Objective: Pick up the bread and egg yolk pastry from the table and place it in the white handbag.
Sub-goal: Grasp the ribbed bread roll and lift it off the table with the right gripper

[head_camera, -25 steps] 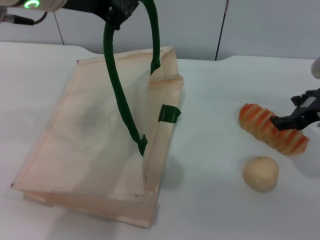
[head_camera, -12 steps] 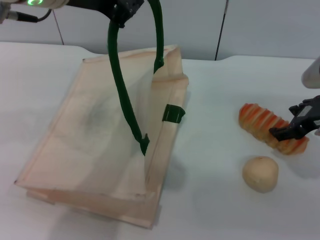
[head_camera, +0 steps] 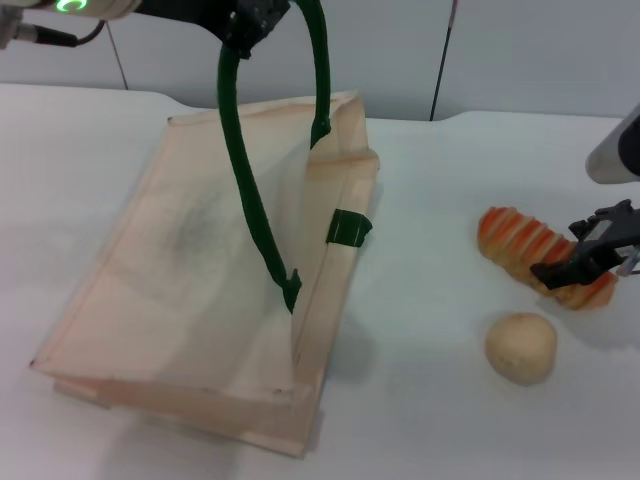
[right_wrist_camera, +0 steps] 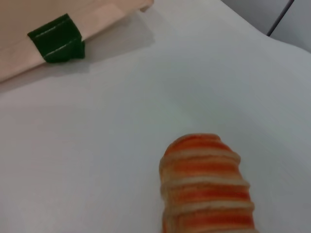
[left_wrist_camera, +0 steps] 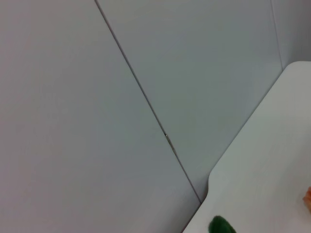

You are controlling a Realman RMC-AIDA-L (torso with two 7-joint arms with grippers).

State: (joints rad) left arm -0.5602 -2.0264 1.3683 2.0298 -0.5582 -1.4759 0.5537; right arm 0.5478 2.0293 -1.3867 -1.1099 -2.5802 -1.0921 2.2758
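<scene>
The white handbag [head_camera: 190, 290] fills the left half of the head view on the white table [head_camera: 420, 400], its green rope handle [head_camera: 245, 200] held up in the clamped left gripper [head_camera: 250, 20] at the top edge. At centre right, the right gripper [head_camera: 580, 262], fingers parted, straddles the striped bread's [head_camera: 520, 250] right-hand end; the egg yolk pastry [head_camera: 520, 347] sits just below it
</scene>
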